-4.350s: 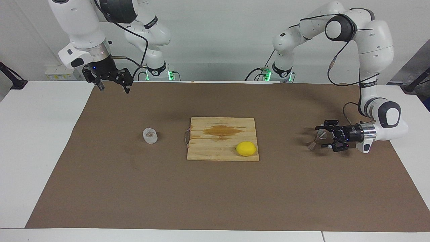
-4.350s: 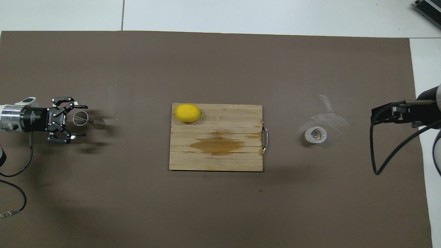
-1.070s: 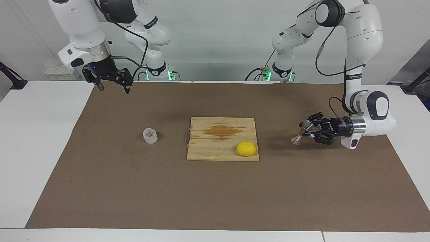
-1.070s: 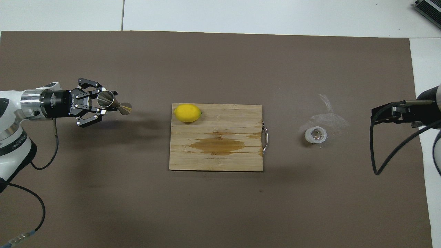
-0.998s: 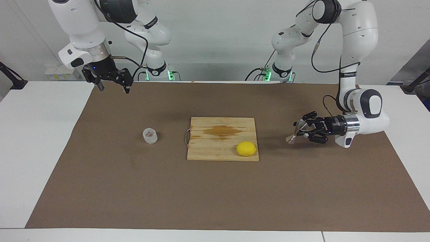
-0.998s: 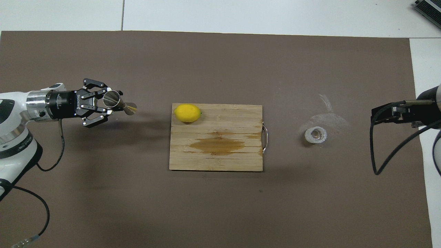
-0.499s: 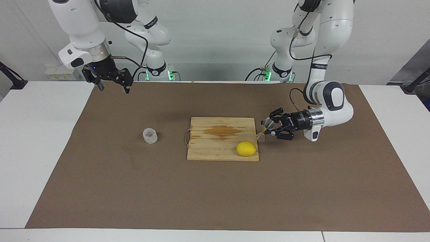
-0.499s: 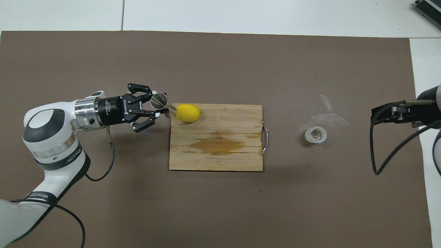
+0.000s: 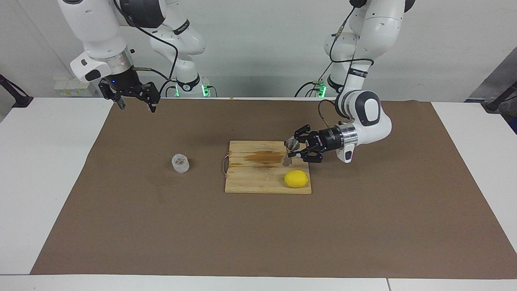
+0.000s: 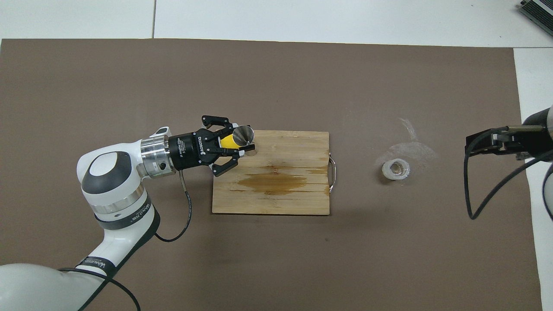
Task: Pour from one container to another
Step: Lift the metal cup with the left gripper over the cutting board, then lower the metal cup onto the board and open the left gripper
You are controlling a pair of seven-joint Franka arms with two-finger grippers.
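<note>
Two arms: I see my left gripper [image 9: 296, 149] clamped on the jigger [image 9: 290, 151] over the board's [image 9: 258, 180] edge, the glass cup [image 9: 180, 163] well apart on open mat [image 9: 258, 234], my right gripper [image 9: 135, 102] waiting wide open.

Left hand [image 9: 297, 150] clamped shut, reaching sideways; right hand [image 9: 135, 106] waits open.

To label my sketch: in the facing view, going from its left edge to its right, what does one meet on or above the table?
right pincer → glass cup → wire handle → brown stain → lemon
</note>
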